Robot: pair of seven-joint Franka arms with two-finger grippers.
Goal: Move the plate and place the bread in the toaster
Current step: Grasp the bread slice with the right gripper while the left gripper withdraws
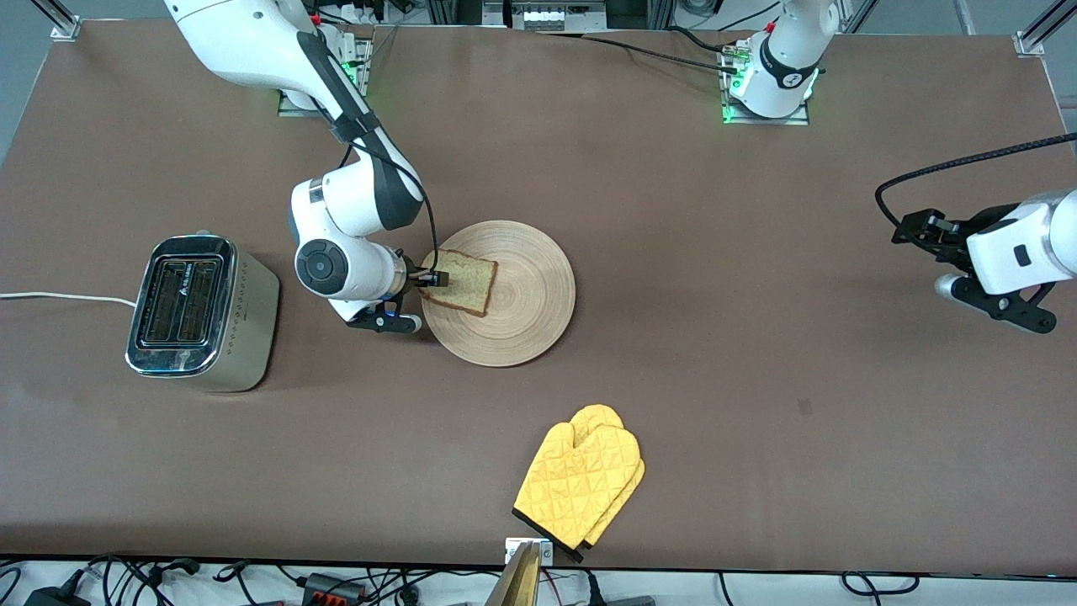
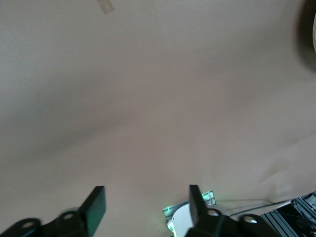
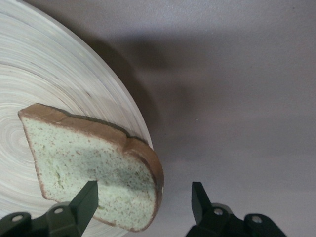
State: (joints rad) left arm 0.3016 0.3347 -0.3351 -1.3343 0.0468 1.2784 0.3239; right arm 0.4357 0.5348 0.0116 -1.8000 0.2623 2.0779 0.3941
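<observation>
The light-wood plate (image 1: pixel 522 295) lies mid-table. The bread (image 1: pixel 461 282) lies on it at the rim toward the right arm's end, its rounded crust end reaching just past the rim. The toaster (image 1: pixel 198 311) stands on the table toward the right arm's end, slots up. My right gripper (image 1: pixel 425 282) is open and low at the bread's crust end. In the right wrist view (image 3: pixel 143 190) one finger is over the bread (image 3: pixel 94 158) and the plate (image 3: pixel 44 74), the other over bare table. My left gripper (image 1: pixel 913 231) waits open and empty over the left arm's end of the table (image 2: pixel 146 195).
A yellow oven mitt (image 1: pixel 580 480) lies near the table's front edge, nearer the front camera than the plate. The toaster's white cord (image 1: pixel 59 296) runs off toward the table's edge at the right arm's end.
</observation>
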